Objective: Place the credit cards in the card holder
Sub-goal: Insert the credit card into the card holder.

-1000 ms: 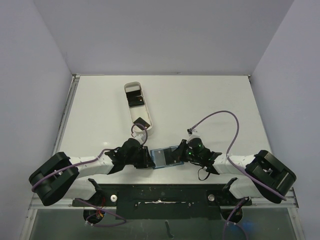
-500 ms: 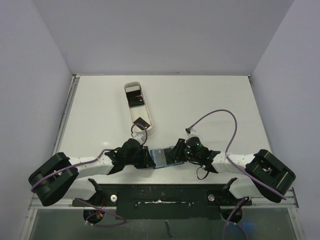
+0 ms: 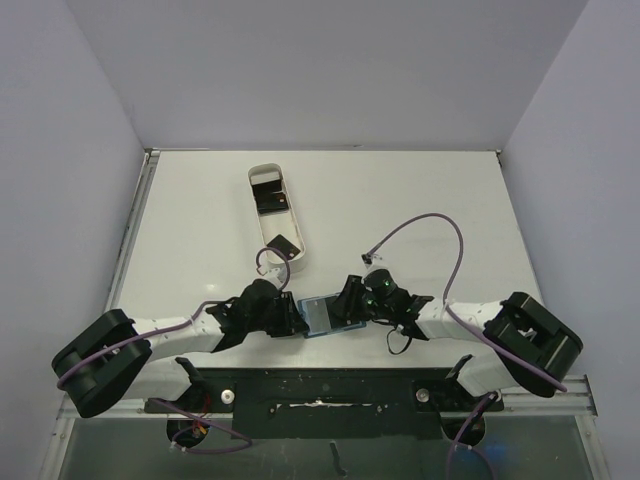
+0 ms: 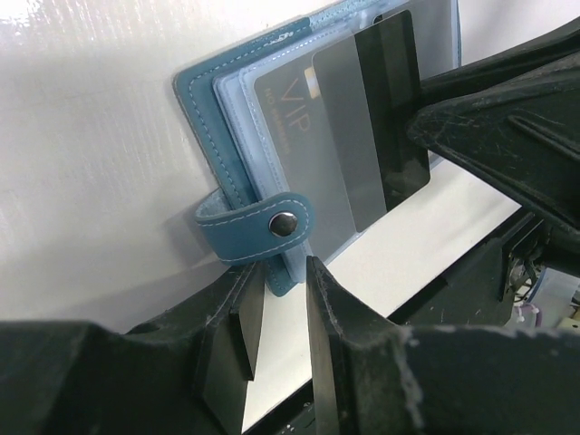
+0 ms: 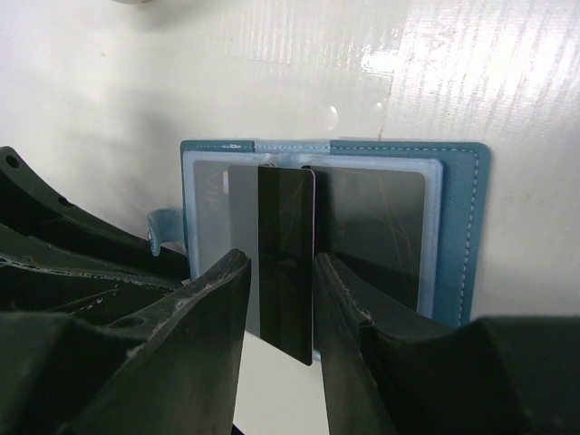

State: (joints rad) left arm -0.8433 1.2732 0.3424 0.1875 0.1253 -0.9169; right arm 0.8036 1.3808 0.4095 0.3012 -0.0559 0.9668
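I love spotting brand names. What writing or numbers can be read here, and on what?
"VIP": on the dark card sleeved in the card holder.
Smaller line beneath it: too blurred to read.
Black card by the right gripper: no writing visible.

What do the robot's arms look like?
The left arm and right arm are white tubes with chunky black joints. A thin purple cable loops along each. Little green lights glow by the right wrist. The left gripper and right gripper have black, scuffed, wedge-shaped fingers.
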